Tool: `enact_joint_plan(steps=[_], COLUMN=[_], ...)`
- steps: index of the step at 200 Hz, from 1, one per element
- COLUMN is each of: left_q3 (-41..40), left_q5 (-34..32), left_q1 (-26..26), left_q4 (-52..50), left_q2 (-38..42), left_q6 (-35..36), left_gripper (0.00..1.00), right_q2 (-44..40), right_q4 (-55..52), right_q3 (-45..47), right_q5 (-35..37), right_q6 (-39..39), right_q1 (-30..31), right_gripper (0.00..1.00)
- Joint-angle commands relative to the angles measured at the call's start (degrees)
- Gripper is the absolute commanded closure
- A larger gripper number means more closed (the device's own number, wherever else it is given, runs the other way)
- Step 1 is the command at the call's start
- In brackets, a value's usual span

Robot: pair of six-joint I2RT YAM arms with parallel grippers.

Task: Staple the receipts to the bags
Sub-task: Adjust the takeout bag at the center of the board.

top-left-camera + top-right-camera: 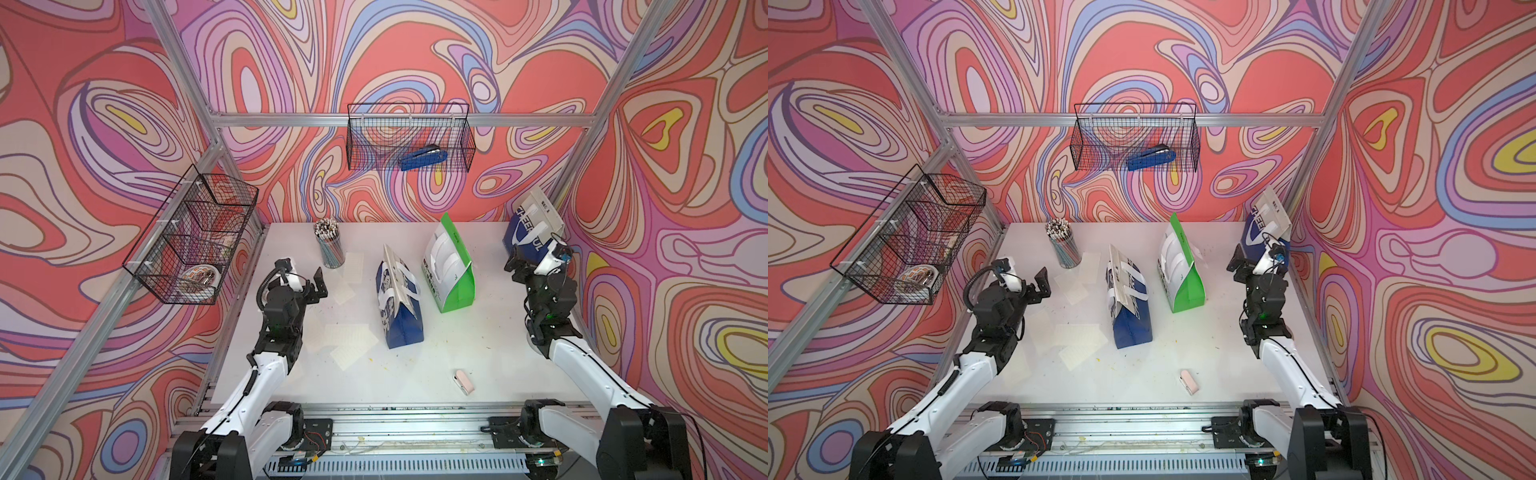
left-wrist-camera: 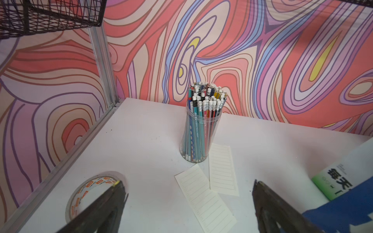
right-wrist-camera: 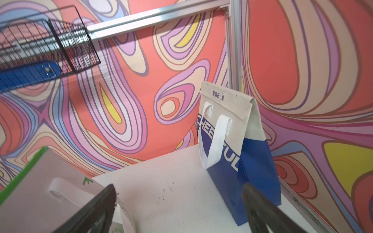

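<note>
White lined receipts [image 2: 203,199] are lying flat on the table [image 2: 141,145] just ahead of and below the left claw [image 2: 187,185], whose jaws are standing wide apart and gripping nothing. Two are touching at a corner there, and more receipts [image 1: 349,336] are lying behind the claw to its right. A tape roll [image 2: 94,193] is sitting beside one fingertip, and a clear jar of pencils [image 2: 201,129] is standing just beyond the slips. Further to that claw's right, the blue-white bag with Chinese characters [image 1: 399,299] is standing on the table, with the green-white bag [image 1: 451,270] just past it. The right claw [image 3: 178,188] is also hanging wide open and empty, the green-white bag sitting close on its left and the CHEERFUL bag [image 3: 238,145] standing ahead to its right, in the corner. Farthest from both claws, a blue stapler [image 1: 424,160] is lying in a wire basket [image 1: 365,141] hanging on the back wall.

Trouble is likely waiting at the pick: thin paper lying flat on a smooth top is giving the fingertips no edge, so they may end up sliding over it or dragging two slips together. Reaching forward is risking a toppled pencil jar. Lifting the stapler out could be snagging a jaw on the mesh, and a light bag may be tipping under the stapler's push unless the other claw is bracing it
</note>
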State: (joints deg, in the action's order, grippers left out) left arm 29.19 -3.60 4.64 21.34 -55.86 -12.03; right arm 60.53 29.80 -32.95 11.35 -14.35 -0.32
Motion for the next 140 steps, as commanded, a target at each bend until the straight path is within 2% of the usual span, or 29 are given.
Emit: enact_joint_plan(steps=[1, 9, 20, 36, 57, 78, 91, 105, 123, 140], left_q3=[5.15, 6.68, 8.43, 11.06, 14.46, 18.71, 22.03, 25.97, 29.38, 30.33], left_q5=[2.9, 4.07, 6.08, 11.62, 21.43, 26.77, 27.74, 24.87, 18.34, 15.84], left_q1=[0.67, 0.87, 1.17, 1.25, 1.24, 1.16, 1.16, 1.08, 1.07, 0.98], left_q4=[-16.77, -18.79, -20.29, -21.34, -20.28, -22.09, -25.13, -29.83, -34.13, -35.88], left_q2=[2.39, 3.52, 4.77, 5.22, 4.01, 1.32, -1.67, -4.79, -7.92, -9.62], left_q6=[-6.51, -6.33, -6.41, -5.06, -3.35, -2.28, -2.48, -3.81, -3.86, -1.45], left_gripper=[0.0, 0.0, 0.0, 0.0, 0.0, 0.0, 0.0, 0.0, 0.0, 0.01], right_q2=[-3.47, -4.87, -5.34, -3.52, 1.03, 5.16, 7.79, 10.85, 14.93, 19.07], right_q4=[-13.05, -14.67, -14.59, -15.9, -20.03, -27.68, -30.89, -34.85, -41.62, -49.01], right_q3=[-2.78, -4.46, -6.74, -10.66, -18.01, -25.86, -29.55, -33.48, -38.42, -44.03], right_q5=[8.68, 6.79, -0.9, -11.23, -20.42, -19.74, -20.82, -22.41, -18.76, -16.17], right_q6=[-16.61, -17.11, -13.63, -14.43, -13.13, -5.11, -4.16, -3.46, -0.09, 0.59], right_q1=[0.14, 0.14, 0.17, 0.27, 4.85, 16.53, 21.07, 25.85, 34.35, 39.84], right_gripper=[0.02, 0.02, 0.02, 0.02, 0.11, 0.14, 0.16, 0.2, 0.23, 0.27])
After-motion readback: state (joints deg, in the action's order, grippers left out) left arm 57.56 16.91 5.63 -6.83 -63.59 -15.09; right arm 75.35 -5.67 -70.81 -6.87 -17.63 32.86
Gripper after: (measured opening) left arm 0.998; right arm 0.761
